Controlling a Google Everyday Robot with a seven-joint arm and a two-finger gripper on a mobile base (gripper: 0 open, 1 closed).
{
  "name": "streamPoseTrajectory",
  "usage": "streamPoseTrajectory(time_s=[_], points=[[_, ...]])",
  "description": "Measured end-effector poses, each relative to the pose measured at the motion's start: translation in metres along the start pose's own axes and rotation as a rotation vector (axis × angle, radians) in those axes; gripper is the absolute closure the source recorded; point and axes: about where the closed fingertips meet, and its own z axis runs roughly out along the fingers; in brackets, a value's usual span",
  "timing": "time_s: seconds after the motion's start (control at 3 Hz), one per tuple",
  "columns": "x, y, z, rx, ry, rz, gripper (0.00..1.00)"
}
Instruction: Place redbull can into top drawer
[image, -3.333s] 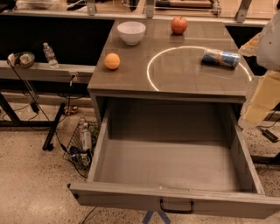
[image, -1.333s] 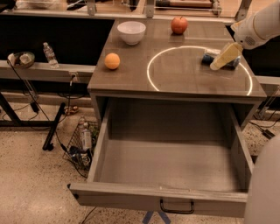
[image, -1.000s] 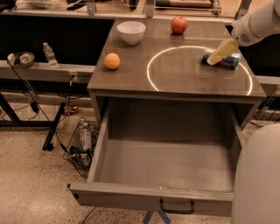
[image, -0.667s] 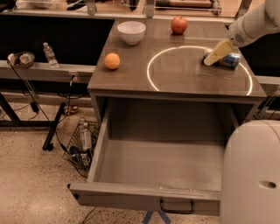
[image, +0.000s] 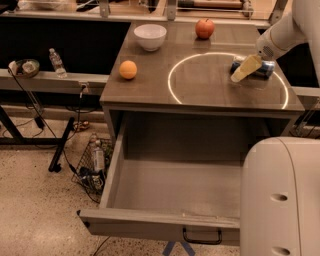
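Note:
The redbull can (image: 264, 69) lies on its side at the right of the cabinet top, inside a white ring of light (image: 172, 75). My gripper (image: 244, 69) reaches down from the upper right and is at the can's middle, covering part of it. The top drawer (image: 150, 226) is pulled wide open below the cabinet top. Its grey inside holds nothing that I can see, and its black handle (image: 201, 236) sits on the front panel. A white part of my arm (image: 280, 200) hides the drawer's right side.
On the cabinet top are a white bowl (image: 150, 36), a red apple (image: 204, 28) and an orange (image: 128, 69). A water bottle (image: 57, 62) stands on the low shelf at the left. Cables and a wire basket (image: 92, 165) lie on the floor left of the drawer.
My gripper came in from the right and settled at the can's middle. The white arm body has swung further into view at the bottom right. The can has not moved.

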Motion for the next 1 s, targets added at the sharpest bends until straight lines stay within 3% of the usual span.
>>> streamPoseTrajectory(time_s=[0.67, 1.0], points=[[0.004, 0.011, 0.002, -0.048, 0.025, 0.02, 0.6], [-0.005, 0.017, -0.013, -0.067, -0.002, -0.002, 0.83]])
